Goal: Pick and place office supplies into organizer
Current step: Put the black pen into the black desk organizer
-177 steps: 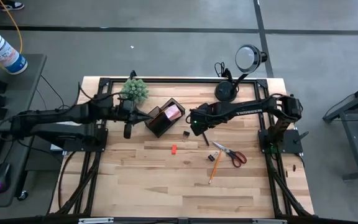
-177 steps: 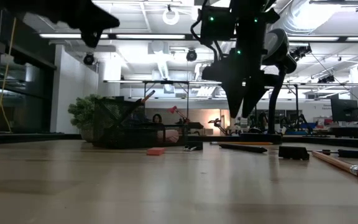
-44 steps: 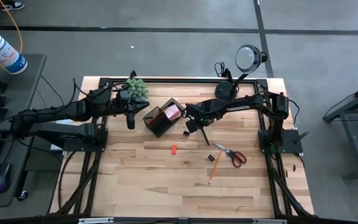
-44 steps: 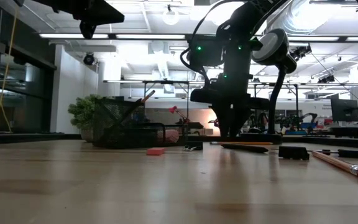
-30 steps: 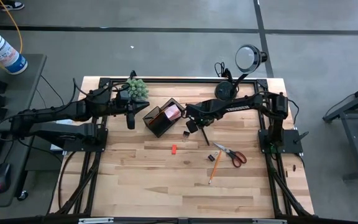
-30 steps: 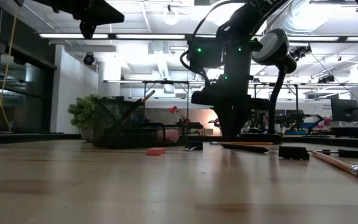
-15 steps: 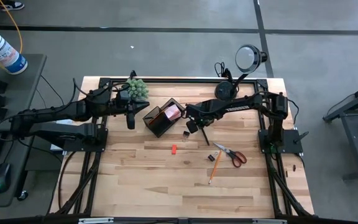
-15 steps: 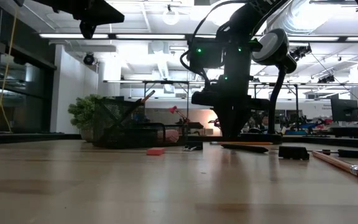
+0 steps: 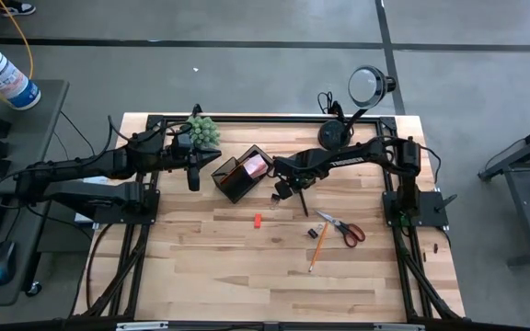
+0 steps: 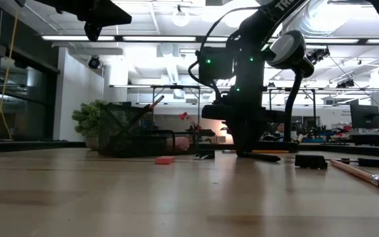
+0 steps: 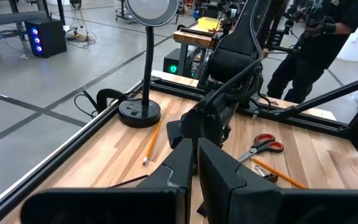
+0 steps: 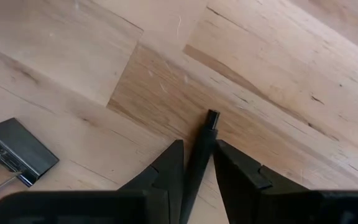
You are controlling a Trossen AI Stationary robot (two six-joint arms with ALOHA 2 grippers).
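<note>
Black pen (image 12: 202, 144) lies on the table (image 12: 278, 68), between the right tool's (image 12: 195, 163) partly open fingers.

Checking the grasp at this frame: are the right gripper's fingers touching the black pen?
Not yet touching. The right wrist view shows the black pen running between the right gripper's two fingers, both still slightly open around its barrel.

Black arms (image 9: 339, 158), seemingly white lettering
</note>
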